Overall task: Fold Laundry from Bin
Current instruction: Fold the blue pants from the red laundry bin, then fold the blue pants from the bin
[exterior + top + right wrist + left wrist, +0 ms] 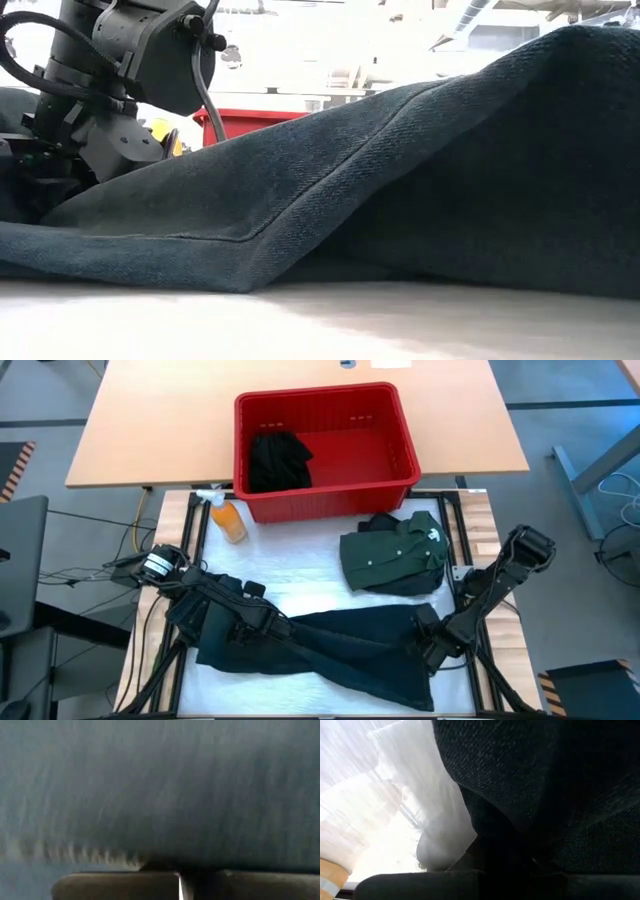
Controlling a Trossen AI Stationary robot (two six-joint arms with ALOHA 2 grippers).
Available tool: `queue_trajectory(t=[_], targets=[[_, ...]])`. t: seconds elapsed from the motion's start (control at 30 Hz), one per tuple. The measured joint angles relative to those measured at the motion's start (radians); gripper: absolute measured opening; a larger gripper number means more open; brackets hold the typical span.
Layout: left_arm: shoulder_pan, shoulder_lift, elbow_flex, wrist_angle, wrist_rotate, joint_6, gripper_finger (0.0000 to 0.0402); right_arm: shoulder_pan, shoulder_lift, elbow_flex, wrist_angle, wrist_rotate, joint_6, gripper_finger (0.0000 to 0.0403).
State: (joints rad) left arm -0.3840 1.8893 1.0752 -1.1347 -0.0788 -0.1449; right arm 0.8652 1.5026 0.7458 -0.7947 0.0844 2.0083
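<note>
No text, brand, number or sign can be read in any of the views. The dark green shirt [392,556] lying folded on the table just in front of the red bin [325,491] carries a small white neck label [436,537] at its collar, but whatever is printed on it is too small to make out. The orange spray bottle [228,518] beside the bin shows no legible marking, and the bin's walls bear none that can be seen.
</note>
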Motion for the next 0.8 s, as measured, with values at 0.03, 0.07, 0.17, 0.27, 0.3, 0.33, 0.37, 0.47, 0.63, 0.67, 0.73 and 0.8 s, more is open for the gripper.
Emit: queue_trajectory(t=[0.03, 0.07, 0.17, 0.27, 0.3, 0.33, 0.37, 0.47, 0.63, 0.67, 0.73, 0.8], targets=[[0.0, 0.0, 0.0, 0.0, 0.001, -0.005, 0.0013, 0.004, -0.007, 0.014, 0.007, -0.065, -0.012, 0.0013], [0.0, 0.0, 0.0, 0.0, 0.001, -0.007, 0.0013, 0.009, -0.016, 0.028, 0.007, -0.124, -0.026, 0.0015], [0.0, 0.0, 0.0, 0.001, -0.001, -0.014, 0.0013, 0.026, -0.058, 0.091, -0.049, -0.216, -0.049, 0.0026], [0.0, 0.0, 0.0, 0.007, -0.004, -0.017, 0.0013, 0.049, -0.084, 0.175, -0.198, -0.212, -0.023, 0.0025], [0.0, 0.0, 0.0, 0.008, -0.005, -0.018, 0.0013, 0.053, -0.094, 0.211, -0.259, -0.21, -0.018, 0.0021], [0.0, 0.0, 0.0, 0.009, -0.005, -0.018, 0.0013, 0.059, -0.101, 0.245, -0.314, -0.195, -0.016, 0.0017], [0.0, 0.0, 0.0, 0.01, -0.005, -0.017, 0.0013, 0.062, -0.105, 0.27, -0.349, -0.159, -0.021, 0.0014], [0.0, 0.0, 0.0, 0.007, -0.006, 0.004, 0.0013, 0.047, -0.108, 0.286, -0.332, -0.029, -0.073, 0.0013], [0.0, 0.0, 0.0, -0.005, -0.009, 0.025, 0.0013, -0.045, -0.059, 0.214, -0.216, -0.021, -0.189, 0.0013], [0.0, 0.0, 0.0, -0.005, -0.009, 0.024, 0.0013, -0.062, -0.045, 0.205, -0.206, -0.014, -0.2, 0.0014], [0.0, 0.0, 0.002, -0.007, -0.008, 0.022, 0.0013, -0.087, -0.017, 0.181, -0.202, -0.01, -0.215, 0.0014], [0.0, 0.0, 0.006, -0.009, -0.007, 0.022, 0.0013, -0.103, 0.01, 0.145, -0.198, -0.01, -0.247, 0.0014]])
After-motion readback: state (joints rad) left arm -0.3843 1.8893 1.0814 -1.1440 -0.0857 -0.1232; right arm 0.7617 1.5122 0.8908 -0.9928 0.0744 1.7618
